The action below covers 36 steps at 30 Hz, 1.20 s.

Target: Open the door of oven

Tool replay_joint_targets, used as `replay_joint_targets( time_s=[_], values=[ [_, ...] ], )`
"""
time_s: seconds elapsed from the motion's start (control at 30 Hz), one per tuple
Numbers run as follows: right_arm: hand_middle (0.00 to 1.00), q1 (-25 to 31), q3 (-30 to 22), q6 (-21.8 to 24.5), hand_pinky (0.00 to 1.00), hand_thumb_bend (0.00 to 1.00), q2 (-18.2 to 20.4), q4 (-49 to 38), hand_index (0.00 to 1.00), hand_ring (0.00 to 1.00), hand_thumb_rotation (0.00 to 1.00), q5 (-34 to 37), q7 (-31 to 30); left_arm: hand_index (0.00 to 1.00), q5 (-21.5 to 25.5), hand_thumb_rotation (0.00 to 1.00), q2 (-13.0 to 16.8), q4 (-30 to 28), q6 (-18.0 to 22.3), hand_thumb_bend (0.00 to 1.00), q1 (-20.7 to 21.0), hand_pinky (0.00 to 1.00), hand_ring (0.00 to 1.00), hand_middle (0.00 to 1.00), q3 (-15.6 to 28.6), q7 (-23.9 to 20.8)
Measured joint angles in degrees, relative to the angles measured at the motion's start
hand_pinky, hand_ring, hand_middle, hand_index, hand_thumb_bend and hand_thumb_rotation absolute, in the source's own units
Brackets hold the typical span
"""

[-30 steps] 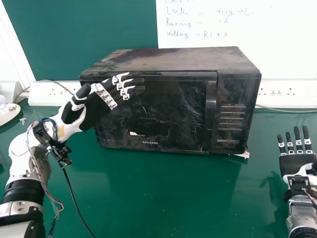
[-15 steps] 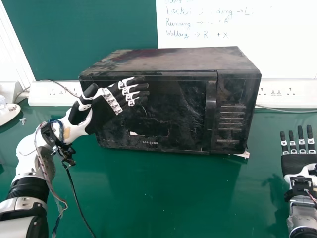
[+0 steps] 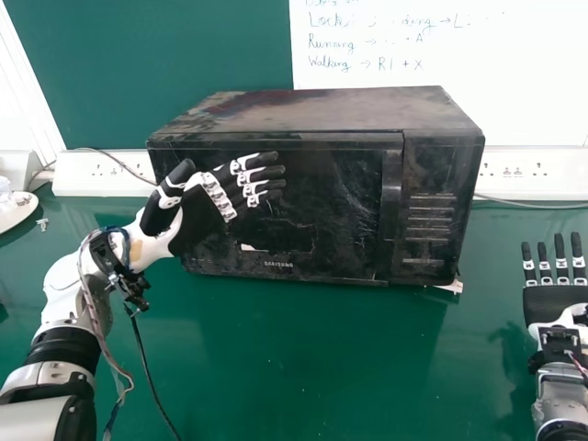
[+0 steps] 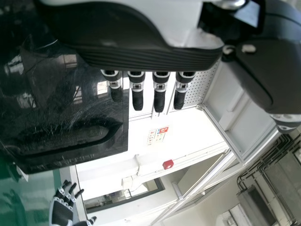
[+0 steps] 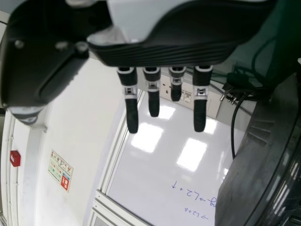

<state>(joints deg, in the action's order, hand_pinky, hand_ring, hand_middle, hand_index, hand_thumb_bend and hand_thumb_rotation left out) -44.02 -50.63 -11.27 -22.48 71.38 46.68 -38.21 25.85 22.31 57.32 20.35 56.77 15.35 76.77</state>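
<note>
The left hand is hovering before the oven, fingers straight, grasping nothing; the handle is standing upright, right of the fingertips.

And there's the oven — boxy, black, scuffed and dusty on top, sitting upright on the green bench, its front facing the camera — with the door shut, handle upright beside the control panel.
</note>
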Motion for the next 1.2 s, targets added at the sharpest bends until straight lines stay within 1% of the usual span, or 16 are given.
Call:
replay_joint_targets(
  time_s=[0.07,0.17,0.3,0.4,0.53,0.73,0.97,1.2],
  values=[
    [1.00,-0.1,0.0,0.0,1.00,1.00,0.0,0.0,1.00,1.00,0.88,0.0,0.0,0.81,0.0,0.77,-0.4,0.3,-0.5,1.00,0.5,0.70,0.90,0.93,0.0,0.0],
    [1.00,-0.2,0.0,0.0,1.00,1.00,0.1,-0.1,0.99,1.00,0.88,0.0,0.0,0.81,0.0,0.74,-1.1,0.5,-0.9,1.00,0.8,0.67,0.89,0.93,0.0,0.0],
    [1.00,-0.2,0.0,-0.7,1.00,1.00,0.1,-0.1,1.00,1.00,0.89,0.0,0.0,0.84,0.1,0.72,-1.6,1.8,-1.2,1.00,1.1,0.68,0.91,0.95,0.6,-0.2],
    [1.00,-0.2,0.0,-0.8,1.00,1.00,0.3,-0.1,1.00,1.00,0.89,0.0,0.0,0.88,0.5,0.72,-1.7,3.0,-2.9,1.00,1.7,0.69,0.92,0.97,2.0,-0.6],
    [1.00,-0.2,0.0,-1.0,1.00,1.00,0.4,-0.1,0.99,1.00,0.88,0.0,0.0,0.90,1.6,0.73,-1.8,4.0,-5.0,1.00,3.2,0.70,0.94,0.99,3.4,-0.8],
    [1.00,-0.2,0.1,-1.1,1.00,1.00,0.5,-0.2,1.00,1.00,0.88,0.0,0.0,0.92,1.7,0.75,-2.8,5.6,-7.6,0.99,4.4,0.71,0.95,0.99,3.5,-0.6],
    [1.00,-0.2,0.0,-1.0,1.00,1.00,0.6,-0.3,1.00,1.00,0.88,0.1,-0.3,0.93,0.0,0.80,-4.5,8.5,-7.8,0.97,5.3,0.74,0.97,1.00,3.5,-1.9],
    [1.00,-0.2,0.0,-1.0,1.00,1.00,0.7,-0.3,1.00,1.00,0.88,0.1,-0.3,0.95,-1.8,0.85,-6.2,9.6,-6.2,0.97,5.9,0.73,0.97,1.00,3.3,-3.3]
  ],
)
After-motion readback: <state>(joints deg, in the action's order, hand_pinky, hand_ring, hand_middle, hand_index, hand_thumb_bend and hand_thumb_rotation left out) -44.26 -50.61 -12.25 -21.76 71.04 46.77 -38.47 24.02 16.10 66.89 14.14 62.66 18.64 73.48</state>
